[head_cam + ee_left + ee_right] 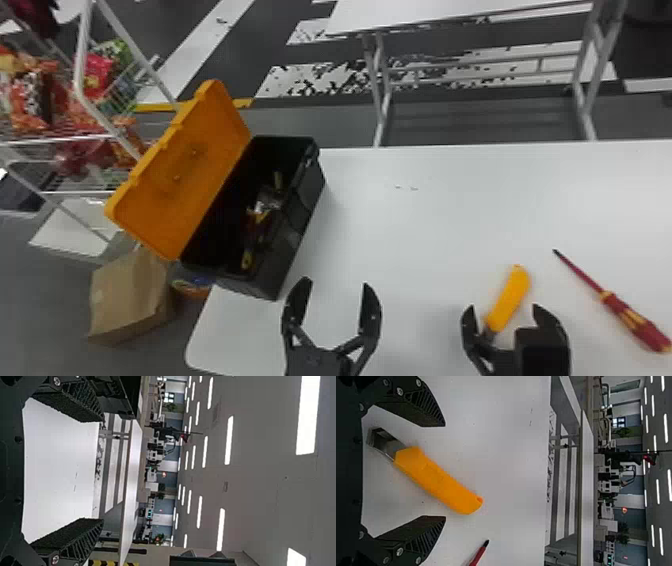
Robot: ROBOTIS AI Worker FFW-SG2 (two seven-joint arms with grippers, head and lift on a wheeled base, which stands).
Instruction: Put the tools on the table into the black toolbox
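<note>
One white table [425,225] carries our black toolbox [306,207], lid open, long axis running near-left to far-right. Our left gripper [337,283] stands open near it; our right gripper [502,307] is open too. We see a red-and-yellow screwdriver [625,311] farther right, tip pointing far-left. Between our right fingers lies an orange-handled tool [510,297], handle end pointing far-right, metal head nearer us.
</note>
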